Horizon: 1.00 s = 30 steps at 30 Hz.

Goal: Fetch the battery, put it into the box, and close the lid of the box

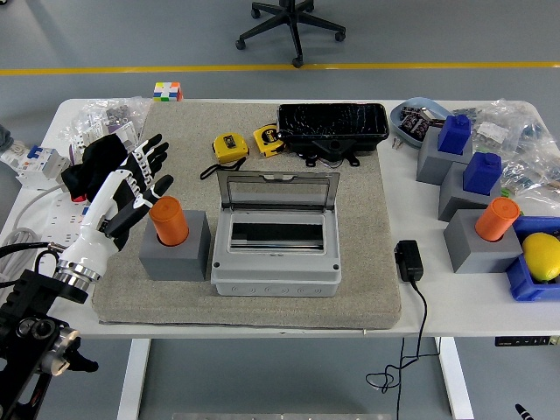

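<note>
An orange cylindrical battery [168, 220] stands upright in a grey block holder [175, 248] on the grey mat, left of the box. The grey box [276, 247] sits mid-mat with its clear lid [277, 192] tilted up at the back. My left hand [140, 179] reaches in from the lower left, fingers spread, just left of and above the battery, holding nothing. A second orange battery [496, 219] stands in a grey holder at the right. The right arm does not show.
Two yellow tape measures [231, 146] and a black case [332, 125] lie behind the box. A black adapter [409, 260] with cord is right of the mat. Blue blocks [455, 134] on grey holders, a lemon [542, 255], and a black cloth [94, 166] flank the sides.
</note>
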Each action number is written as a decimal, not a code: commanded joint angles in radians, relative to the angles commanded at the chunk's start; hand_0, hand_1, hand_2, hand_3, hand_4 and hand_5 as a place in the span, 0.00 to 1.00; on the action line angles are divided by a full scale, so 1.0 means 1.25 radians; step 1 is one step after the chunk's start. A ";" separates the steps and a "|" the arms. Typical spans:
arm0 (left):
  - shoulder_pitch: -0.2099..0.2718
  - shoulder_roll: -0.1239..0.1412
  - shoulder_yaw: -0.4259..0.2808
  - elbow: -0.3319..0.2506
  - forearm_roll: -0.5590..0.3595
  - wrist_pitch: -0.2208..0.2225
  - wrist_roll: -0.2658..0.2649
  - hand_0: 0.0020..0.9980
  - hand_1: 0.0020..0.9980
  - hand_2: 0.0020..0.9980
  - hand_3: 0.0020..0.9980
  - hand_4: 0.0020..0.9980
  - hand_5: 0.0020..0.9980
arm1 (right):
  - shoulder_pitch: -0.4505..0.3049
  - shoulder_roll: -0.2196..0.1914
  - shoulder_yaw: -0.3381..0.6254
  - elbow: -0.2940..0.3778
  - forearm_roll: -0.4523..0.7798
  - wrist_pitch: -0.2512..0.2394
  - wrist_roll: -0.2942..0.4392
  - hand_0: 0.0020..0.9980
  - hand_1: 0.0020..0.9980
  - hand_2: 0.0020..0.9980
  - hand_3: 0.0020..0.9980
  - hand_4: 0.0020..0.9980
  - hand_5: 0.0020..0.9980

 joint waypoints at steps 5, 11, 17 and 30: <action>-0.009 -0.002 0.004 0.014 0.023 0.007 0.004 1.00 1.00 1.00 1.00 1.00 0.48 | 0.001 0.001 0.004 -0.001 -0.001 0.001 0.000 0.83 0.82 0.79 0.82 1.00 0.97; -0.022 0.001 -0.004 0.045 0.040 0.017 0.002 1.00 1.00 1.00 1.00 1.00 0.44 | 0.003 0.000 0.009 -0.001 -0.003 0.000 0.000 0.83 0.82 0.79 0.82 1.00 0.97; -0.019 -0.001 -0.005 0.062 0.053 0.012 0.004 1.00 1.00 1.00 1.00 1.00 0.42 | 0.002 0.000 0.014 -0.001 -0.004 0.000 0.001 0.83 0.82 0.79 0.82 1.00 0.97; -0.022 -0.005 -0.015 0.101 0.002 0.004 -0.007 0.88 0.95 0.94 0.98 1.00 0.50 | 0.003 0.000 0.017 0.000 -0.006 0.000 0.000 0.83 0.82 0.79 0.82 1.00 0.97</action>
